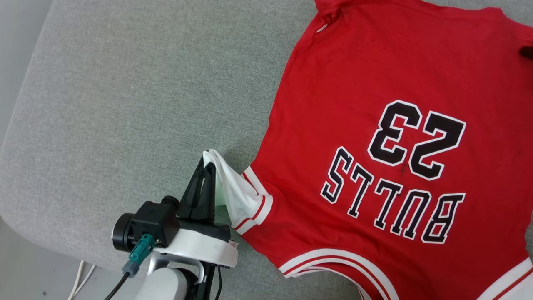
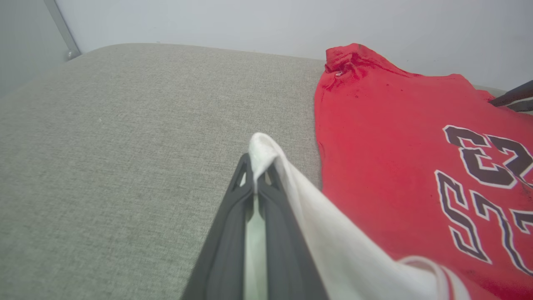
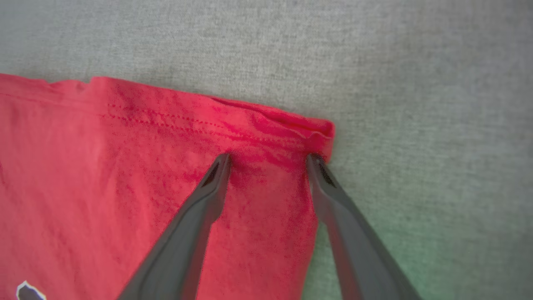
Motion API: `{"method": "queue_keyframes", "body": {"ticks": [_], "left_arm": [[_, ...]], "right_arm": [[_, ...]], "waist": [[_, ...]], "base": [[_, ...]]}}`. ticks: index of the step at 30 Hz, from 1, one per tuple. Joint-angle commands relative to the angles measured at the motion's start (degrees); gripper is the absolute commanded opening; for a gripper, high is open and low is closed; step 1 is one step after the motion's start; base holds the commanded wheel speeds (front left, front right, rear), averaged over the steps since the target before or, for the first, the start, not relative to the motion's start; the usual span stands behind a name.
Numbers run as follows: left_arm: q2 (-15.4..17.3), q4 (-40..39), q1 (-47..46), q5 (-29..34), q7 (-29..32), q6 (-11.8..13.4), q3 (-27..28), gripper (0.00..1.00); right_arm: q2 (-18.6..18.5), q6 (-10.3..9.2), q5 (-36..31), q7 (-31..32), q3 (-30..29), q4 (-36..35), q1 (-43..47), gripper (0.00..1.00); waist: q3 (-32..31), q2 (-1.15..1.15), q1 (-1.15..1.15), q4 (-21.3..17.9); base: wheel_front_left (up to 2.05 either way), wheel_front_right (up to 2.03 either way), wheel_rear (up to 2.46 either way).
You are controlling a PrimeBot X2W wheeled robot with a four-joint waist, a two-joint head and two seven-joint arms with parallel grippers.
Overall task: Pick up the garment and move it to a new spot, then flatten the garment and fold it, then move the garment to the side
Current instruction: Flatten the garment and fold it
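Left gripper [image 1: 207, 164] clamps the jersey's [image 1: 354, 83] white sleeve [image 1: 235, 196]; right gripper [image 3: 268, 160] spread over its hem [image 3: 266, 121].
Thin pinch may slip if tugged.

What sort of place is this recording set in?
Probably a plain indoor room, perhaps a lab. The jersey lies on a grey fabric cushion with a rounded corner, a bare pale wall stands behind it, and loose cables trail on the floor.
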Motion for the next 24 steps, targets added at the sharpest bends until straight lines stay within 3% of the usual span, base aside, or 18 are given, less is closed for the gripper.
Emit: {"method": "queue_keyframes", "body": {"ticks": [1, 7, 13, 19, 24], "left_arm": [[0.04, 0.08, -0.5, 0.06, -0.32, -0.2, 0.03, 0.0], [0.6, 1.69, 1.07, -0.43, -0.27, 0.15, 0.24, 0.0], [2.35, 2.92, 4.26, -1.35, 1.01, 1.16, 1.43, 0.0], [4.94, 2.62, 9.97, -2.47, 3.33, 2.99, 3.37, 0.0], [7.0, 1.42, 15.79, -3.62, 5.61, 4.33, 4.87, 0.0]], "right_arm": [[2.58, -0.11, -0.74, 2.88, 0.67, 4.74, 5.63, 0.0], [1.45, -0.07, -3.55, -0.74, 1.07, 2.59, 3.28, 0.0], [-1.29, -0.08, -3.41, -2.46, 8.22, -2.55, 4.93, 0.0], [-4.84, -0.08, 2.01, -2.27, 17.38, -11.24, 15.39, 0.0], [-8.87, -0.08, 6.99, -0.22, 21.27, -21.17, 30.92, 0.0]], "waist": [[-0.2, 0.0, -0.01, 0.01], [-4.01, 0.0, -0.01, -0.98], [-11.77, 0.0, -0.01, -4.15], [-20.66, 0.0, -0.01, -8.84], [-27.36, 0.0, -0.01, -12.5]], "base": [[0.0, 0.0, 0.0], [0.0, 0.0, 0.0], [0.0, 0.0, 0.0], [0.0, 0.0, 0.0], [0.0, 0.0, 0.0]]}}
